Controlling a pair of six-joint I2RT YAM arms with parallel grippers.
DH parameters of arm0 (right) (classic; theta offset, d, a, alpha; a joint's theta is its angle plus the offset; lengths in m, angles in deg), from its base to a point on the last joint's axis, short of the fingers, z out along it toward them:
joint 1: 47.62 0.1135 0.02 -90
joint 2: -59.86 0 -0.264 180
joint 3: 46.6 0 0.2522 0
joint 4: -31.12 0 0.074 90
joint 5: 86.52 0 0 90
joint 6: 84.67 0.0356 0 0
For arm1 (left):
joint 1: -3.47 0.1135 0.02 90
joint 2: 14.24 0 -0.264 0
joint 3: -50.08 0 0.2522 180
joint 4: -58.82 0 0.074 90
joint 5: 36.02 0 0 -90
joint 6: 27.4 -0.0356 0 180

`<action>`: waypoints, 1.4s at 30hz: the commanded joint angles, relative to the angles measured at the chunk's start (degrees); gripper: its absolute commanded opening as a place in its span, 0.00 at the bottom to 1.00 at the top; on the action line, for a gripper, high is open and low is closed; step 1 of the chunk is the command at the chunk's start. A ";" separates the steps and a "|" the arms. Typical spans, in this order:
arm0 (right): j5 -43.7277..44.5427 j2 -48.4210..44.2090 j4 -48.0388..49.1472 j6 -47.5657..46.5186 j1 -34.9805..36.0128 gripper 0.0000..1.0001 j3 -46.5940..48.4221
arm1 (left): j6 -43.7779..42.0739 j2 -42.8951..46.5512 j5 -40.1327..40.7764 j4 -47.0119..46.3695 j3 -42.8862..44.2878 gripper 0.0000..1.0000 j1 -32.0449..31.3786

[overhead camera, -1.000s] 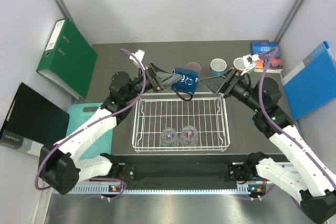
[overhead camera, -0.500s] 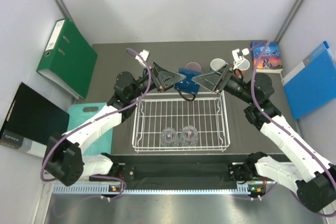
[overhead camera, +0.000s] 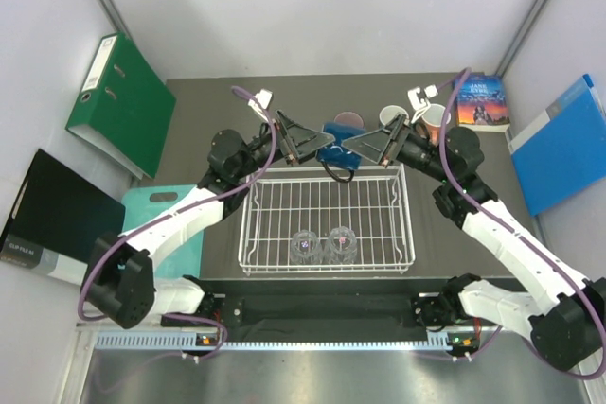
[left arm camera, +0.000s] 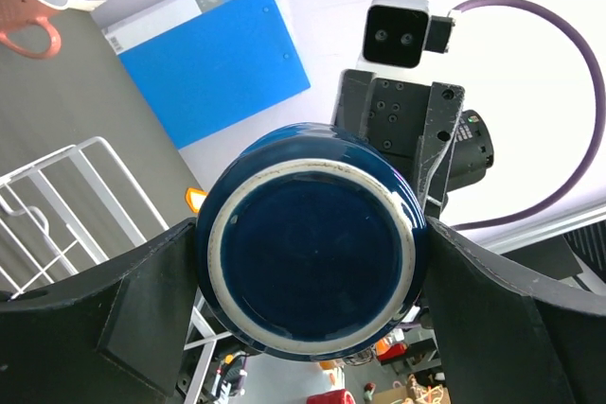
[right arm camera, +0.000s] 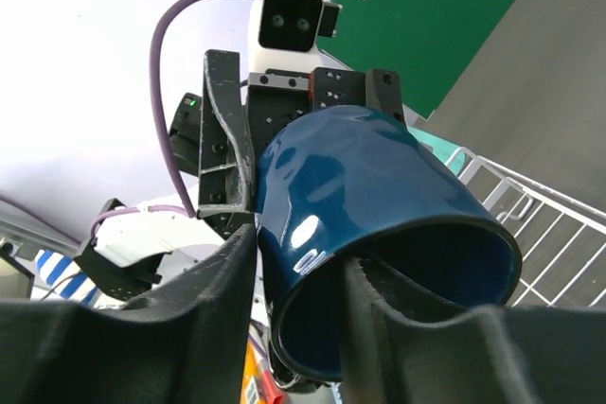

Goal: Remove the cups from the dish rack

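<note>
The dark navy mug [overhead camera: 341,130] hangs in the air over the far edge of the white dish rack [overhead camera: 248,229]. My left gripper [overhead camera: 329,144] is shut on its sides; its base faces the left wrist view [left arm camera: 311,253]. My right gripper [overhead camera: 353,146] comes from the right and pinches the mug's wall [right arm camera: 379,186], one finger outside, one inside the mouth. Two clear tumblers [overhead camera: 305,245] [overhead camera: 341,245] stand in the rack. The mauve-pink mug [overhead camera: 348,119], light blue mug [overhead camera: 393,117] and orange mug [overhead camera: 434,118] stand on the table behind the rack.
A green binder [overhead camera: 123,101], a black folder [overhead camera: 47,224] and a teal cutting board [overhead camera: 151,224] lie to the left. A book [overhead camera: 483,101] and a blue folder [overhead camera: 568,144] lie to the right. White walls close in the table.
My right gripper has moved a little left onto the navy mug and closed on its wall. My left gripper has shifted slightly right with the mug.
</note>
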 commanded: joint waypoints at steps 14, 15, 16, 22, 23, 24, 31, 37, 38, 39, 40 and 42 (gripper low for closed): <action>2.04 0.52 -13.11 -11.40 0.39 0.00 7.83 | -8.13 1.13 -1.89 7.53 5.73 0.54 0.40; 3.18 0.35 -15.15 -12.56 0.39 0.00 8.89 | -9.46 1.40 -1.19 10.36 7.30 0.72 0.48; 4.15 0.34 -16.83 -13.70 0.39 0.00 9.86 | -12.08 1.57 0.82 13.00 8.10 0.81 0.75; 10.30 1.66 -24.66 -18.28 0.39 0.00 16.09 | -13.18 5.35 16.86 27.59 8.64 0.99 3.38; 11.18 2.10 -27.10 -19.59 0.48 0.00 16.89 | -11.86 6.49 18.49 29.27 7.94 0.99 4.34; 12.24 2.54 -28.26 -20.21 0.40 0.00 17.68 | -10.02 7.11 19.64 29.72 5.84 0.99 4.87; 20.92 10.60 -37.31 -24.87 0.39 0.00 27.42 | -8.59 10.89 30.01 38.50 2.66 0.99 6.99; 30.07 23.95 -47.86 -32.77 2.76 0.00 41.39 | -11.58 9.14 32.13 47.55 5.65 0.99 6.99; 31.04 25.73 -48.30 -33.83 3.38 0.00 42.99 | -11.84 8.87 32.13 48.09 5.82 0.99 6.99; 31.75 27.40 -48.74 -34.62 4.69 0.00 44.57 | -12.45 8.78 32.04 48.53 6.08 0.99 6.99; 32.37 30.55 -49.10 -35.33 5.31 0.00 47.54 | -12.89 8.70 32.30 48.88 6.17 0.99 6.99; 32.55 33.81 -49.62 -36.47 6.71 0.00 50.55 | -13.68 8.96 32.92 49.85 6.35 0.99 6.99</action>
